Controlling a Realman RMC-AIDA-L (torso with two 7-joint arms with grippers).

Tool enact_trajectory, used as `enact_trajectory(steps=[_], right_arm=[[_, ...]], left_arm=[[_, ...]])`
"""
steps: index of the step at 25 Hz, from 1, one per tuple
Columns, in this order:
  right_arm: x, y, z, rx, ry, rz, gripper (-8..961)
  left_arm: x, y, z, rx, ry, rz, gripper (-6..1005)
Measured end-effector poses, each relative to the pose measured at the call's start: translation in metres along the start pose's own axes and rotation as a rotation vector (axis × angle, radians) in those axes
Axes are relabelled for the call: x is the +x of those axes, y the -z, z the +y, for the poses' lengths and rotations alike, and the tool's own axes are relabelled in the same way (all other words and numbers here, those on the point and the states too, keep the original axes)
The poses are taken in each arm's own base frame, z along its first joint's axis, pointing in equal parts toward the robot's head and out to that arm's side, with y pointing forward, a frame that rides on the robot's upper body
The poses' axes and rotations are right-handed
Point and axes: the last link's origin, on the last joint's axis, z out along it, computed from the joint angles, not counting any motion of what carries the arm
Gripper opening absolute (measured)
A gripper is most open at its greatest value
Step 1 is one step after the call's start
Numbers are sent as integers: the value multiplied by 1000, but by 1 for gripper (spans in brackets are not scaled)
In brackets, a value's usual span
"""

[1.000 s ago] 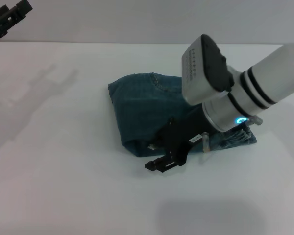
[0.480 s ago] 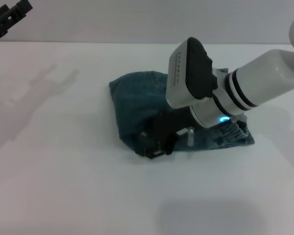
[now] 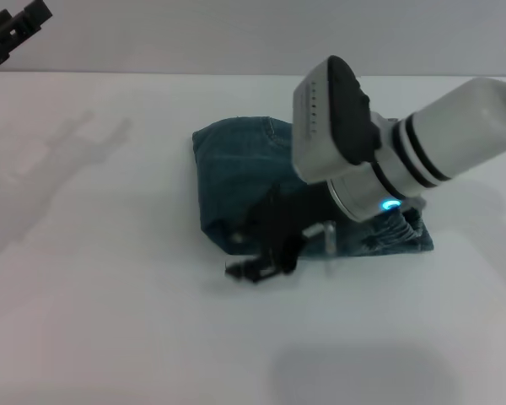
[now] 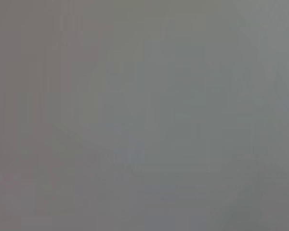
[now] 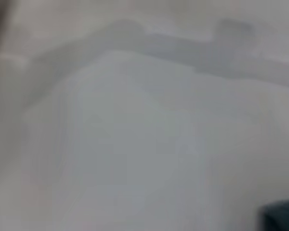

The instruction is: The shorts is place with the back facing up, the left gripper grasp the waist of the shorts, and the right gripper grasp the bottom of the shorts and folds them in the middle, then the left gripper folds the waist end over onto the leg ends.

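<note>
The blue denim shorts lie folded into a compact bundle in the middle of the white table in the head view. My right gripper is low at the bundle's near left corner, reaching just past the fabric edge over the table. The right arm crosses over the bundle's right half and hides it. A gathered waistband shows under the wrist. A dark blue patch of the shorts shows in the right wrist view. My left gripper hangs parked high at the far left.
The table's far edge meets a pale wall. The left wrist view shows only a plain grey surface. Bare tabletop surrounds the bundle on every side.
My right gripper has swung left and slightly back along the bundle's near edge. The near left corner of the shorts has shifted a little. The left arm has stayed put.
</note>
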Motion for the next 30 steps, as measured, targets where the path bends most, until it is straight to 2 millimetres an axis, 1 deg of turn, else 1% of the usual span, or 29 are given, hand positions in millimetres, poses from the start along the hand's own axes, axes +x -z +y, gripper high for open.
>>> enact_trajectory(steps=[3, 4, 6, 7, 9, 12, 15, 16, 17, 19, 20, 23, 24, 27, 29, 30], right_arm=[[-5, 16, 17, -118, 34, -82, 534], [-9, 35, 27, -175, 75, -187, 533], [-10, 55, 31, -180, 119, -320, 533], [-10, 55, 31, -180, 119, -320, 533], [-6, 79, 34, -117, 165, -505, 533], [11, 107, 29, 104, 172, -744, 533], [35, 124, 13, 386, 102, -860, 533], [46, 128, 6, 497, 61, -887, 534], [53, 130, 2, 557, 35, -901, 534], [75, 137, -8, 737, -34, -946, 534], [83, 140, -10, 804, -47, -963, 534], [108, 152, -13, 1036, -76, -999, 534], [118, 155, -14, 1121, -88, -998, 534], [138, 163, -15, 1297, -149, -996, 534], [153, 167, -16, 1410, -216, -988, 534], [161, 171, -17, 1472, -255, -989, 534]], left_arm=[[2, 2, -2, 10, -2, 9, 829], [3, 3, -3, 15, -8, 14, 829], [3, 3, -4, 16, -10, 15, 829], [3, 3, -4, 16, -14, 16, 829], [3, 2, -3, 16, -26, 17, 829], [1, 2, -3, 15, -46, 27, 829], [-4, 5, -4, 23, -58, 90, 829], [-4, 5, -4, 23, -58, 90, 829], [-7, 7, -5, 29, -75, 122, 829], [-7, 7, -5, 29, -75, 122, 829], [-20, 19, -2, 45, -166, 271, 829], [-24, 24, 0, 56, -214, 317, 829], [-28, 31, 1, 83, -268, 376, 829], [-36, 43, 4, 158, -351, 471, 829], [-36, 43, 4, 158, -351, 471, 829], [-43, 52, 2, 247, -407, 511, 829]])
